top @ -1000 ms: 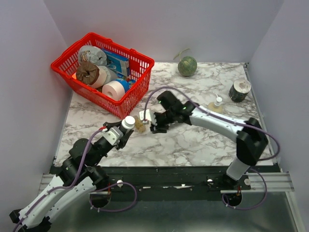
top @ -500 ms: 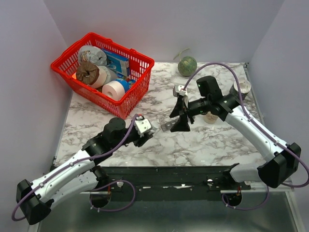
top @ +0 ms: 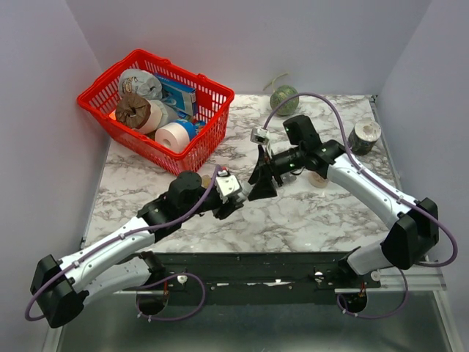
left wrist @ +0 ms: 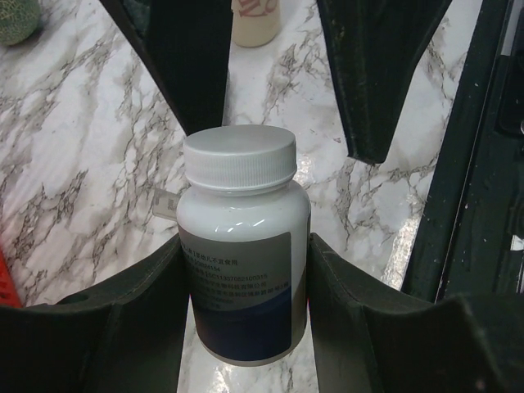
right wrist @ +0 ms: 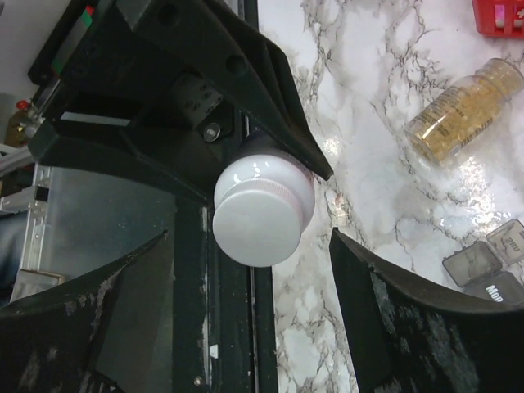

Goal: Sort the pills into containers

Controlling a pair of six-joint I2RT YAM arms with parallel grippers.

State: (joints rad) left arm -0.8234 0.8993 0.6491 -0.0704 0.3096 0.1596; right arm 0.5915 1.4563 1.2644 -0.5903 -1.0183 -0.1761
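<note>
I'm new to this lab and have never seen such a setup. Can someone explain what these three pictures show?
The machine is a left arm and a right arm, bolted at the near edge of a marble table. One picture looks down from above and behind. The other two come from a camera on each wrist, so you see that arm's own fingers.

The left tool grips a white-capped bottle. The right tool is open near the cap and is not gripping it.

On the table lie a clear vial of tan pills, a grey pill organiser, a red basket of odds and ends, a green ball, a beige bottle and a dark can.
</note>
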